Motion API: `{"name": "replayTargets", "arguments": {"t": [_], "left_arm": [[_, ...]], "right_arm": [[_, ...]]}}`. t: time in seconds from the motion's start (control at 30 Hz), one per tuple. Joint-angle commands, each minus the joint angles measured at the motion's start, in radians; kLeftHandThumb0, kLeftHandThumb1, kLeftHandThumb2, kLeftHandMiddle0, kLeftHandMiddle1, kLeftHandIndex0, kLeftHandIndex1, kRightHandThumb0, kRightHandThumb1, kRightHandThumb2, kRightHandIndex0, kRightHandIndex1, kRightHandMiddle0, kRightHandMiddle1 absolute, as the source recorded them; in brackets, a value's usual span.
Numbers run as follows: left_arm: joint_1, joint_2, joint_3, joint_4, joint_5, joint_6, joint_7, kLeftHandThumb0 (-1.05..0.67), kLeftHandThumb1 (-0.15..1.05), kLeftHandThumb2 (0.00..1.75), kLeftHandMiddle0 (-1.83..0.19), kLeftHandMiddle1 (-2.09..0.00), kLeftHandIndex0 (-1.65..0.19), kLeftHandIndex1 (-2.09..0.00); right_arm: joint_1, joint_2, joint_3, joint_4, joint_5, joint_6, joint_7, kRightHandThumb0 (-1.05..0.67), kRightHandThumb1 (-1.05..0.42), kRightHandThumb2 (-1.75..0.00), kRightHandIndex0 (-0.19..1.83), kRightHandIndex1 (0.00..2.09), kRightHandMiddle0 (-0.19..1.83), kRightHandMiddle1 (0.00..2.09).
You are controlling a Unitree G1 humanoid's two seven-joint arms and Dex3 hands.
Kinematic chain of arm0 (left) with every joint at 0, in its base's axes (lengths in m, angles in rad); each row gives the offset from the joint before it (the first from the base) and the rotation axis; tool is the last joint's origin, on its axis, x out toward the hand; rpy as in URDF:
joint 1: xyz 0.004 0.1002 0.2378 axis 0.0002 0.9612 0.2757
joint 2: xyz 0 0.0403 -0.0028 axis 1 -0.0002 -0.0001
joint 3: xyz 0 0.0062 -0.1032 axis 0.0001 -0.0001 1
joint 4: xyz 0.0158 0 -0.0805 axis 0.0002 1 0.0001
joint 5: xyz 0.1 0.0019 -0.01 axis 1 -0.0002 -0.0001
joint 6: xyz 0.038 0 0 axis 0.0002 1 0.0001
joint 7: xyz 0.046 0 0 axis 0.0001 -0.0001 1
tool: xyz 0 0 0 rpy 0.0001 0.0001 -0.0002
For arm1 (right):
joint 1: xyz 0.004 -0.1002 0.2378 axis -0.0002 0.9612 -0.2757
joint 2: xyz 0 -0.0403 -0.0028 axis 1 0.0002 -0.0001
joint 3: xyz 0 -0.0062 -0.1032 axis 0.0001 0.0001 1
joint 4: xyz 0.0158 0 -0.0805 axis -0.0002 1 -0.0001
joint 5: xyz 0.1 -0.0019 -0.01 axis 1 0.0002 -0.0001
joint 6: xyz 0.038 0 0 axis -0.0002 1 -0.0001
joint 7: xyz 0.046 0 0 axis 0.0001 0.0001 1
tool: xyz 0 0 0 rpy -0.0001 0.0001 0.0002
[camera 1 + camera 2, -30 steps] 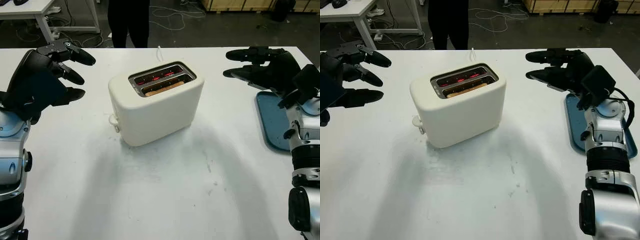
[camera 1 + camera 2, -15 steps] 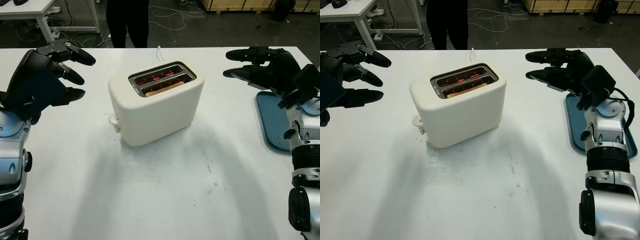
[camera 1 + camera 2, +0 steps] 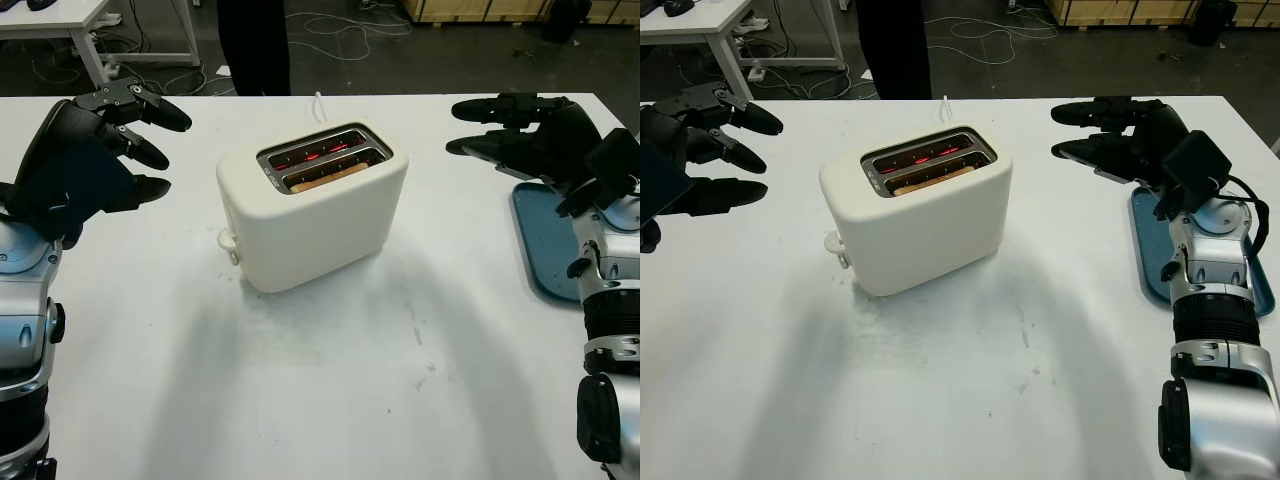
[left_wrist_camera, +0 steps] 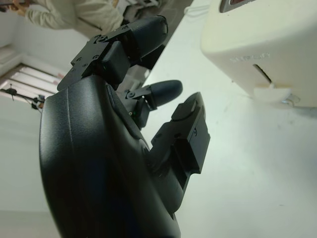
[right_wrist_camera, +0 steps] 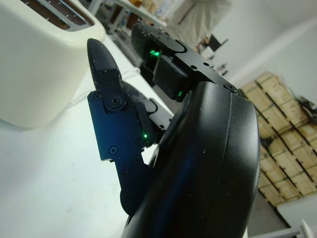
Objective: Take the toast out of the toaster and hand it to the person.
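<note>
The near part of the white counter [image 3: 330, 400] is bare apart from faint smudges and specks. At the right edge, beside the right forearm, a blue tray [image 3: 545, 245] lies flat on the counter, partly covered by the arm.

In the middle stands the cream toaster [image 3: 310, 215], turned at an angle so one corner points forward. Its small lever [image 3: 228, 242] sticks out of the end wall that faces the left hand. Two slots open upward: the nearer one holds the toast [image 3: 330, 177], sunk low with only its brown top edge showing, and the farther slot glows red from the heating wires. A white cord [image 3: 320, 103] runs from behind the toaster toward the far edge of the counter. Nothing lies between either hand and the toaster.

The left hand [image 3: 85, 160] is raised above the counter well to the left of the toaster, open and holding nothing, its black fingers [image 3: 160, 115] pointing toward the toaster. The right hand [image 3: 525, 135] hovers well to the right of the toaster, above the far end of the tray, also open and empty, fingers aimed left toward the toaster.

Past the far edge a person [image 3: 252, 45] in dark trousers stands on the floor, with cables [image 3: 340, 30] strewn behind, a second white table [image 3: 70, 25] at far left, and wooden crates [image 3: 470, 8] at the back.
</note>
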Motion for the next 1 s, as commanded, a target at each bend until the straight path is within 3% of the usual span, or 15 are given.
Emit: {"name": "replayTargets", "arguments": {"t": [0.0,0.97], "left_arm": [[-0.012,0.005,-0.004,0.008,0.007,-0.016,0.003,0.54,0.92,0.14,-0.49,-1.32,-0.47,-1.03],[-0.001,-0.004,0.006,0.003,0.000,-0.013,0.008,0.51,0.92,0.15,-0.48,-1.33,-0.46,-1.06]], "right_arm": [[-0.012,0.000,0.001,0.003,0.003,0.006,-0.002,-0.43,-0.84,0.00,1.06,0.00,0.93,0.00],[-0.010,-0.002,0.003,0.011,-0.001,-0.007,0.000,-0.45,-0.84,0.00,1.06,0.00,0.93,0.00]]}}
